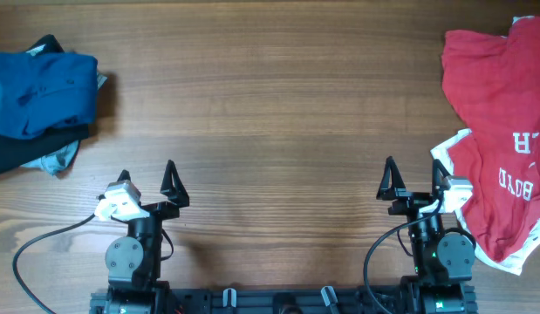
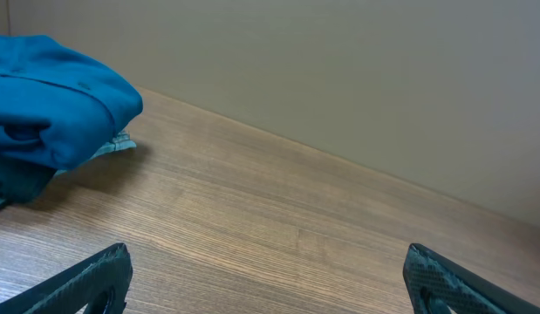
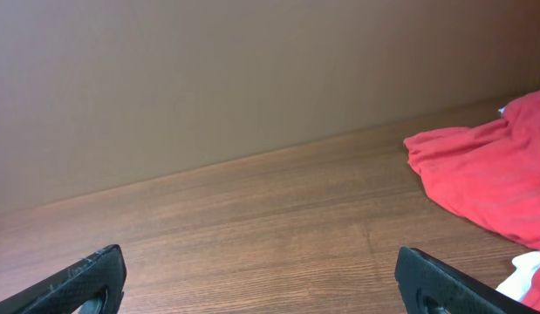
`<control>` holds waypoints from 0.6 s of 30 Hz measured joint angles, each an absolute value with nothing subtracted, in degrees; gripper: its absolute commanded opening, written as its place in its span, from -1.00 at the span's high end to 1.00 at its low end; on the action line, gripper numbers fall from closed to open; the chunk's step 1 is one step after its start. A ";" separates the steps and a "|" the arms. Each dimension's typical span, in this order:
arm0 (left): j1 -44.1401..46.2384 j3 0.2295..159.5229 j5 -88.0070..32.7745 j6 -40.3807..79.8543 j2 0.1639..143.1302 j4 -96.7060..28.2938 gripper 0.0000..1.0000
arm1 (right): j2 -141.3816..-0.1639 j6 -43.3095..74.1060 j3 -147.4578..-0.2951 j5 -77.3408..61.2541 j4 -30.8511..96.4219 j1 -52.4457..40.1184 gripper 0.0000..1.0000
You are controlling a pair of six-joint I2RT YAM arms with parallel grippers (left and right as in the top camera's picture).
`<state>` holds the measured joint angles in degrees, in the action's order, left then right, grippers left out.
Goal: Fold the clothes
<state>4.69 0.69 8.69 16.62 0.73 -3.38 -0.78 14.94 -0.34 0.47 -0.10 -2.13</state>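
A crumpled red T-shirt [image 1: 501,131] with white lettering and white trim lies unfolded at the table's right edge; its red cloth [image 3: 488,174] also shows at the right of the right wrist view. A pile of blue and dark clothes [image 1: 38,100] sits at the far left, and the blue bundle [image 2: 56,109] appears at the left of the left wrist view. My left gripper [image 1: 147,183] hovers near the front edge, open and empty. My right gripper [image 1: 415,180] is open and empty too, just left of the red shirt's lower part.
The wooden table [image 1: 270,131] stretches bare between the two heaps. A plain wall [image 2: 339,70] rises behind the table's far edge. Black cables [image 1: 43,253] loop beside each arm base at the front.
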 measured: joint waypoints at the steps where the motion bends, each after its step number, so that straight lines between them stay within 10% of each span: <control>1: 4.69 0.69 8.69 16.62 0.73 -3.38 -1.00 | -0.78 14.94 -0.36 0.47 -0.10 -2.13 -0.99; 18: 4.69 1.19 3.90 16.62 1.13 -2.63 -0.99 | -10.41 16.99 -9.87 -1.48 3.31 -2.13 -0.99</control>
<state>4.69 1.19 3.90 16.62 1.13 -2.63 -10.41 16.99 -9.87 -1.48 3.31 -2.13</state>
